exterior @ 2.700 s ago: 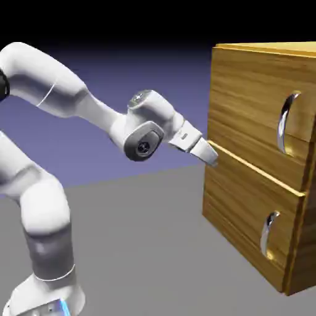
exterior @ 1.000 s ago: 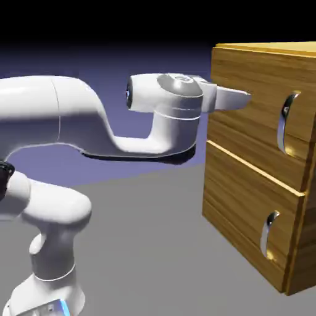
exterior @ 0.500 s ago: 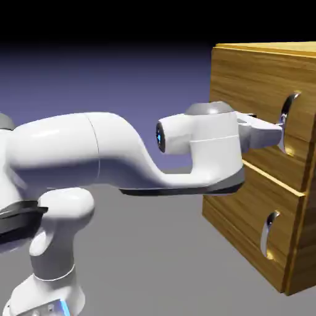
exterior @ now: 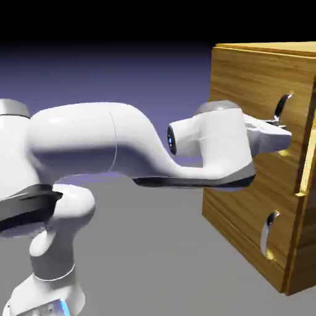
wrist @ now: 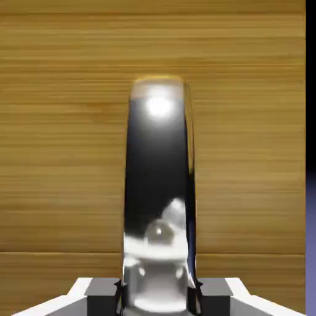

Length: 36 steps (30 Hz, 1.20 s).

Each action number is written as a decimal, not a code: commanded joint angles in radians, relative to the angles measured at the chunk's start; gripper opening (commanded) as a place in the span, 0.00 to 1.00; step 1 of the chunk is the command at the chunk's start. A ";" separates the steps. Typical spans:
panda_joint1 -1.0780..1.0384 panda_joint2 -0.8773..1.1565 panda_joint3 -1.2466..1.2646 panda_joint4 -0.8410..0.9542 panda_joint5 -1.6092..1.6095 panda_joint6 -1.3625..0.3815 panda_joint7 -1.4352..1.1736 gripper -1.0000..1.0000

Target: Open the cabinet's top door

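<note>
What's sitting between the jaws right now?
The top door's silver handle fills the gap between the jaws, which are shut on it. The hand view shows this plainly; nothing else lies between them.

The cabinet (exterior: 247,80) stands at the right of the exterior view, on the floor (exterior: 154,259), with the arm (exterior: 111,145) reaching across from the left at the height of the top door (exterior: 237,92). The gripper (exterior: 282,134) sits against that door's handle (exterior: 281,108) — the lower part of the handle lies behind the hand. Below, the lower panel (exterior: 237,216) carries its own handle (exterior: 268,231), well apart from the hand. In the hand view the handle (wrist: 159,197) runs up between the fingertips (wrist: 102,289) — the door (wrist: 62,154) directly behind it.
</note>
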 commanded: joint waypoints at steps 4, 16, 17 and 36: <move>-0.145 0.013 0.109 -0.108 0.068 -0.063 0.002 0.00; -0.580 -0.010 0.498 -0.381 0.319 -0.190 0.002 0.00; -0.616 -0.016 0.535 -0.400 0.344 -0.195 0.002 0.00; -1.022 -0.322 1.114 -0.696 1.042 -0.303 -0.249 0.00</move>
